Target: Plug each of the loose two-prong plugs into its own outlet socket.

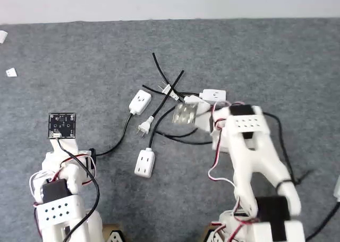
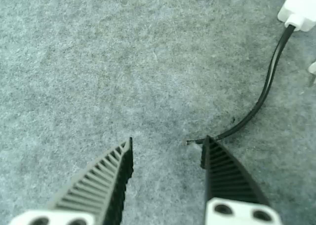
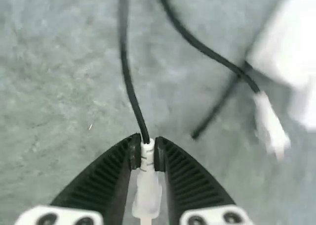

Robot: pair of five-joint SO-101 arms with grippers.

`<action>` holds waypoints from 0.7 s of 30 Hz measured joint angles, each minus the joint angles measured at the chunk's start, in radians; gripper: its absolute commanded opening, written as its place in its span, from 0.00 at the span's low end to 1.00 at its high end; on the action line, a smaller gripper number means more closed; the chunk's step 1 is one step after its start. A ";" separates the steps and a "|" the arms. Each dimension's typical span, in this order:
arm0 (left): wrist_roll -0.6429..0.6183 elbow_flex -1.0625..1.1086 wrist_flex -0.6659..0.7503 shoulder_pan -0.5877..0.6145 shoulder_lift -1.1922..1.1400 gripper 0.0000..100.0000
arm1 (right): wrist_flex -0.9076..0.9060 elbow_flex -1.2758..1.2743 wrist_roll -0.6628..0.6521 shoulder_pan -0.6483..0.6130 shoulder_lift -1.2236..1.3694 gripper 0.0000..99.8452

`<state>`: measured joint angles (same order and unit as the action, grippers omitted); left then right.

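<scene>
One grey, felt-like bench (image 1: 265,50) carries everything. Two white arms stand at its near edge. The left arm (image 1: 64,205) is folded back at the near left, and the right arm (image 1: 249,146) stretches from the near right toward the middle, where black cords cross.

Several white outlet sockets lie on the bench. The far socket (image 1: 140,101) sits left of centre, the near socket (image 1: 145,163) lies closer to the arms, and the right socket (image 1: 212,95) lies just beyond the right arm's wrist.

The left hand (image 2: 168,145) hangs wide over bare bench and holds nothing. The far socket's cord (image 2: 269,84) curves down and ends just beside one fingertip.

The right hand (image 3: 146,153) is pinched narrow on a held plug (image 3: 146,185), small and white. Its black lead (image 3: 128,71) runs away across the bench.

A loose plug (image 1: 144,126) lies between the far socket and the near socket, apart from both. Another small plug (image 1: 171,91) rests among the crossed cords, to the right of the far socket.
</scene>
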<state>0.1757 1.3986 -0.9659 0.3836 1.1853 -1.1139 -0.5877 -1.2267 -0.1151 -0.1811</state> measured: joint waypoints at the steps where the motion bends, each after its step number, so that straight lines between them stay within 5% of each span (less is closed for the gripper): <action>1: 0.000 0.000 0.000 0.000 0.000 0.21 | -0.037 0.017 0.055 0.006 -0.026 0.01; 11: 0.000 0.000 0.000 0.000 0.000 0.21 | -0.284 0.058 0.586 0.226 -0.287 0.01; 16: 0.000 0.000 0.000 0.000 0.000 0.21 | -0.256 -0.035 0.692 0.408 -0.313 0.01; 21: 0.000 0.000 0.000 0.000 0.000 0.21 | -0.037 -0.253 0.703 0.523 -0.293 0.01</action>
<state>0.1757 1.3986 -0.9659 0.3836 1.1853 -1.1508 -0.8408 -0.5240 0.4081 -0.4741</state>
